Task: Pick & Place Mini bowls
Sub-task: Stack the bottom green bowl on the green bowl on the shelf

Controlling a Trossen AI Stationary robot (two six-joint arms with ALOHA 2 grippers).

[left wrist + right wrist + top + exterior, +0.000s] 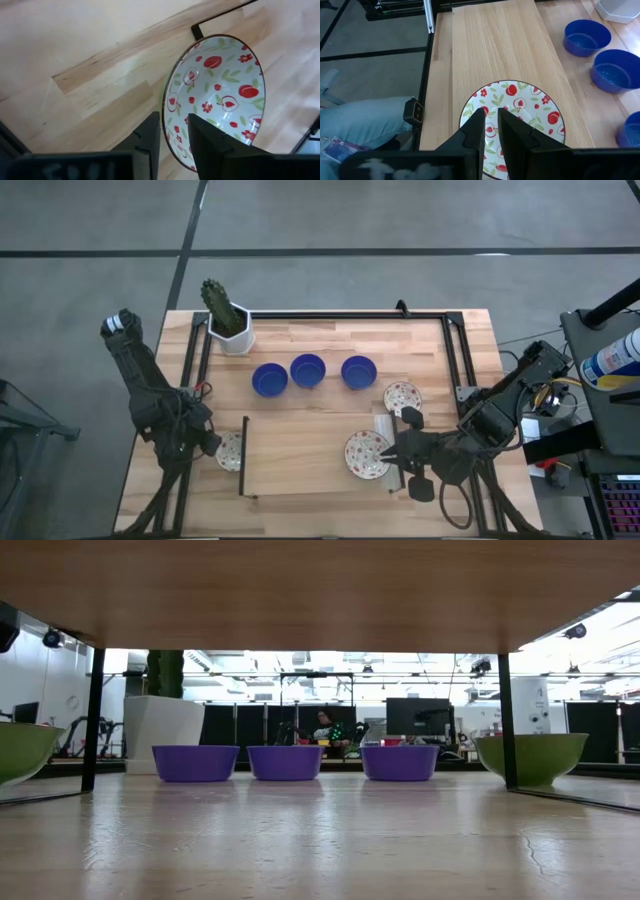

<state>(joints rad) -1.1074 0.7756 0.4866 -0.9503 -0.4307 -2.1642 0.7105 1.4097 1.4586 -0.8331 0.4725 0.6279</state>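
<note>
Three blue mini bowls (308, 370) were lined up in a row across the far middle of the wooden surface (300, 450), with a white cactus pot (233, 332) just beyond their left end. A floral mini bowl (402, 396) was set on the surface to the right of that row.

The left claw (215, 445) was placed at the near left edge, its fingers (150, 137) parted a little on either side of the rim of another floral mini bowl (217, 97) — this bowl was upright, and whether the pads were pressed on the rim could not be told.

The right claw (398, 456) was found at the near right, closed on the rim of a third floral mini bowl (515, 120), which appeared to be over the raised wooden shelf — though contact underneath was not clearly seen.
</note>
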